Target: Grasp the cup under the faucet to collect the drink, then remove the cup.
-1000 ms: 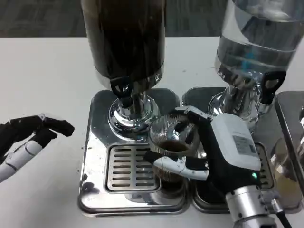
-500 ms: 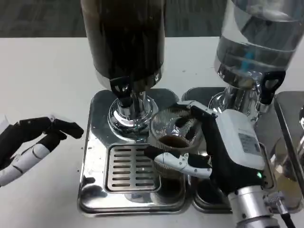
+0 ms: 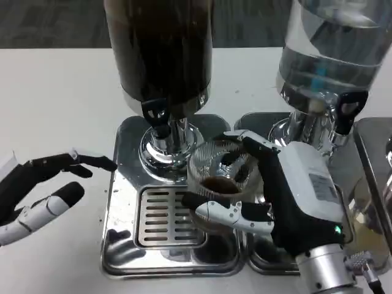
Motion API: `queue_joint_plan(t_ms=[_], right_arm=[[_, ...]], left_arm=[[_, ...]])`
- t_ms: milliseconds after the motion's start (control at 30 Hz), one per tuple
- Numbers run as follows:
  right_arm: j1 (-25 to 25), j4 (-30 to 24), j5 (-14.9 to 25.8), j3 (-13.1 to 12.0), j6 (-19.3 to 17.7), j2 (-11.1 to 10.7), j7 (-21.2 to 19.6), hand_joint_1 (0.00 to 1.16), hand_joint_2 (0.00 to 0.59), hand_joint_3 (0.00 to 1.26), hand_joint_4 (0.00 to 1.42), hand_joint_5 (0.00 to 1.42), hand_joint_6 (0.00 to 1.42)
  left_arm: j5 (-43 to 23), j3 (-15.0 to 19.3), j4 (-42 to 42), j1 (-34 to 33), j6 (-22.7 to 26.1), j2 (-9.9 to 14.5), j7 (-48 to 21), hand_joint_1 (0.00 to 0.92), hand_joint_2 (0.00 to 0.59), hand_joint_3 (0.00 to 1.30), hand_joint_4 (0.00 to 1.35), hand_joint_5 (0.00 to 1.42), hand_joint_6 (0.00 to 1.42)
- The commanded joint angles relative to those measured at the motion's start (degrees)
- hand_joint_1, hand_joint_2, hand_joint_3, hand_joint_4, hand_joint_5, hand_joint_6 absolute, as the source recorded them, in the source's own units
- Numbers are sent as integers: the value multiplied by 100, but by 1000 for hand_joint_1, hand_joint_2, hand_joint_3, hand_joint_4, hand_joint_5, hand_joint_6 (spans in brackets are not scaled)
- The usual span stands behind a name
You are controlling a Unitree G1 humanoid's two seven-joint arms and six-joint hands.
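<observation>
A clear ribbed cup (image 3: 215,177) with dark drink in its bottom sits over the drip grate (image 3: 165,214), just right of the dark dispenser's black faucet (image 3: 156,113). My right hand (image 3: 288,196) grips the cup from the right, thumb across its front and fingers round its back. My left hand (image 3: 43,187) hovers over the white table left of the metal tray (image 3: 122,245), fingers spread and pointing toward the dispenser, holding nothing.
The dark drink dispenser (image 3: 162,55) stands at the back centre on a chrome base. A clear water dispenser (image 3: 331,61) with a black tap (image 3: 346,107) stands to the right, over a second tray. Another metal tray edge (image 3: 373,184) lies far right.
My left hand has reached right toward the tray and opened its fingers wider. My right hand has shifted the cup slightly left and nearer the faucet.
</observation>
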Motion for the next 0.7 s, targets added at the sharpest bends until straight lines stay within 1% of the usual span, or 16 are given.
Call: queue_joint_plan(t_ms=[33,200,233,300,400,700], right_arm=[[119,-381,38,21,-99,12,55,524,202,491,602,900,1215],[358,-667,118,31,-117,-11,233,541,200,491,611,900,1215],[399,-713,70,34,-122,-30,236,546,202,491,611,900,1225],[504,-834,83,38,-140,-57,293,549,203,491,611,900,1229],[623,-998,85,57,-172,-96,357,553,204,491,611,900,1230],[848,-1374,77,35,-140,-191,529,548,206,491,611,911,1232]], left_arm=[[70,-50,-95,115,-306,226,-131,0,177,387,246,214,328],[-34,-96,-243,268,-576,412,-250,0,171,300,172,162,271],[-67,-106,-281,308,-624,435,-268,0,171,288,169,160,265],[-120,-120,-364,391,-726,467,-290,0,170,255,148,149,242],[-178,-131,-522,515,-838,486,-267,0,161,244,130,141,229],[-329,-161,-815,761,-958,571,-241,0,157,196,73,100,180]])
